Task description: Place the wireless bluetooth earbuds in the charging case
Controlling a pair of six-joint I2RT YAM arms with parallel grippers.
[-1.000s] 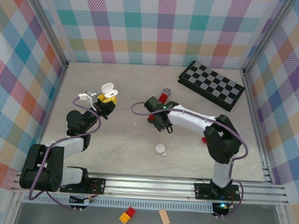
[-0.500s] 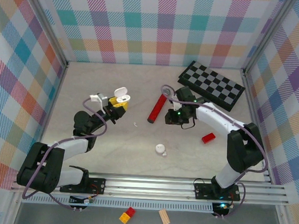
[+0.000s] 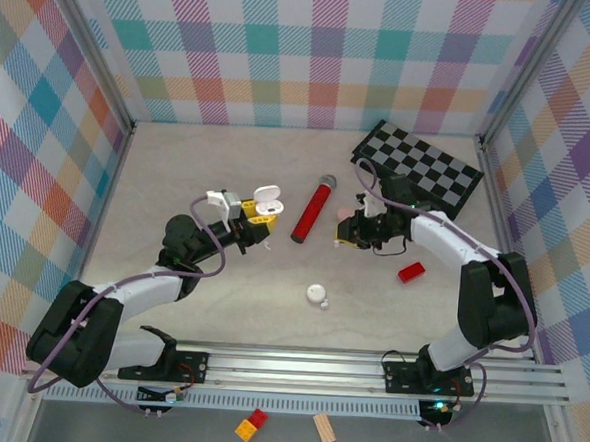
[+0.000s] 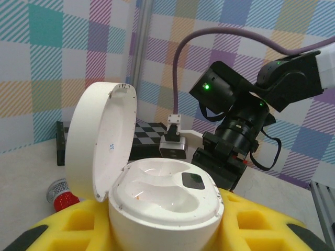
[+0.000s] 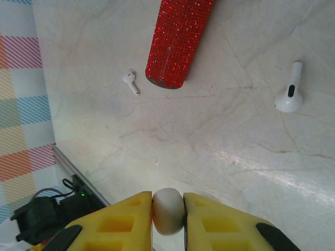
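White charging case (image 4: 166,205): glossy and pebble-round, with a flat top face that carries two shallow moulded hollows and a small dark square window at the right.
Lid (image 4: 99,141): a domed white shell, hinged at the case's left side and swung fully up and back.
Case location: between the yellow foam pads (image 4: 256,227) of the left gripper (image 3: 258,215), left of the table's middle and just left of the red microphone (image 3: 313,210).
Left jaws: drawn in against the case's sides and gripping it.
Pinched earbud (image 5: 167,213): a smooth white rounded bulb; its stem cannot be seen.
Right jaws: the right gripper (image 5: 167,203) has its yellow pads pressed almost together on that bud, above the pale marbled table (image 5: 235,151).
Stemmed earbud (image 5: 289,95): white, a bulb with a short stalk and a dark oval spot, lying on the table to the right of the microphone's end.
Small earbud (image 5: 131,82): white with a thin stalk, lying just beside the microphone's end and not touching it.
Microphone: a glittery red cylinder lying flat between the two grippers.
Other things: a checkerboard (image 3: 419,166) at the far right, a red block (image 3: 410,272) beside the right arm, and a white round object (image 3: 317,294) near the table's middle.
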